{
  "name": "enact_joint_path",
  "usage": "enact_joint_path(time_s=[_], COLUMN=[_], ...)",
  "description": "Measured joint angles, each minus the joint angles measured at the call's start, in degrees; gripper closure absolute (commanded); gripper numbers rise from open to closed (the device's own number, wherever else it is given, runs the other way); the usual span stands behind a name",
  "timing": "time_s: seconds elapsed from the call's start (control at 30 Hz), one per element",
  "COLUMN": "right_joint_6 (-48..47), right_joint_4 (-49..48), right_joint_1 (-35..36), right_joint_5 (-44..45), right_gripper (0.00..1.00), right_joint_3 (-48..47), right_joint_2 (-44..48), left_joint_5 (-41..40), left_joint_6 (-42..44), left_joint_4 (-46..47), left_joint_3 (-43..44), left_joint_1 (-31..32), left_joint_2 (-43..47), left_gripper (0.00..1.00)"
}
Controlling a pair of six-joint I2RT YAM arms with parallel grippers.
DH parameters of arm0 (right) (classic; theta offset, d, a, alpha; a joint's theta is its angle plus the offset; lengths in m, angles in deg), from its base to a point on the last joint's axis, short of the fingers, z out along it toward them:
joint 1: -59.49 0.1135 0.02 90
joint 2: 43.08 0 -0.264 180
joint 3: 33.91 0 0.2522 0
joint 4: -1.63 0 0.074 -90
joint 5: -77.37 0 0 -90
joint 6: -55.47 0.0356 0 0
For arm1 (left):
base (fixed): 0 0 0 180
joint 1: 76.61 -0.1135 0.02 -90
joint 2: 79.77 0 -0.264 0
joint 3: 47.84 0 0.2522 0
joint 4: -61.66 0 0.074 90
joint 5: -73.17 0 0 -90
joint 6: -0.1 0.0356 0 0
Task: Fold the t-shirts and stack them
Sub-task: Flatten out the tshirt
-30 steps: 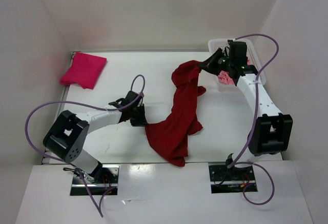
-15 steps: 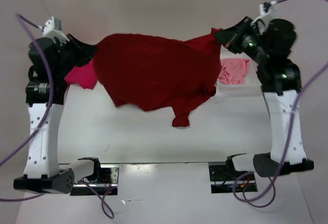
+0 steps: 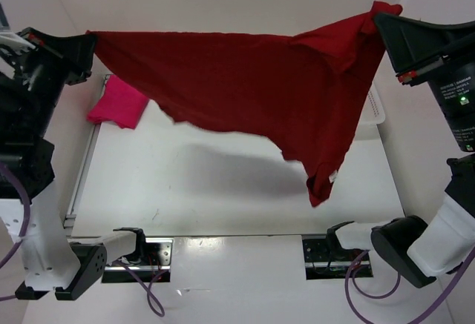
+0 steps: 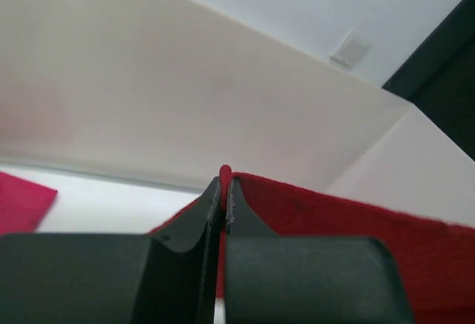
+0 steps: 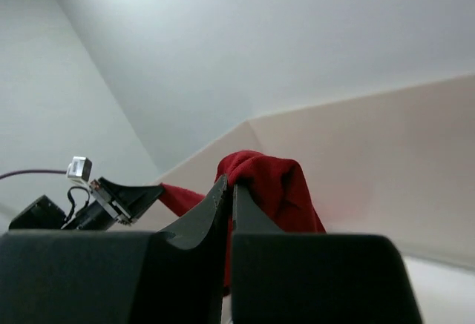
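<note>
dark red t-shirt [image 3: 252, 101] hangs spread in the air above the surface [image 3: 208, 198], one upper end pinched in the left claw [image 4: 224, 184], the other in the right claw [image 5: 226, 183], while the magenta t-shirt [image 3: 119, 105] lies far left.

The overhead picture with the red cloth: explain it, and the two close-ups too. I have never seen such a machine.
Two robot arms are bolted to a table. One picture looks down from above; the other two come from a camera on each wrist, looking along its fingers. The left hand and the right hand each pinch one end of a dark red t-shirt, holding it stretched in the air. A magenta t-shirt lies on the table at the far left.
</note>
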Motion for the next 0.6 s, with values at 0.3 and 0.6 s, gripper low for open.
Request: enact_joint_path(time_s=[0.3, 0.6], right_joint_6=[-2.2, -2.1], right_joint_4=[-6.2, -8.4], right_joint_1=[-0.2, -9.1], right_joint_5=[0.9, -7.6], right_gripper=[1.0, 1.0], right_joint_3=[-0.5, 2.2], right_joint_2=[-8.5, -45.0], left_joint_5=[-3.6, -3.8], left_joint_6=[3.7, 3.8], left_joint_4=[0.9, 13.3], left_joint_3=[-0.9, -33.8], left_joint_1=[0.0, -0.1], left_joint_2=[1.6, -8.9], left_gripper=[0.98, 0.97])
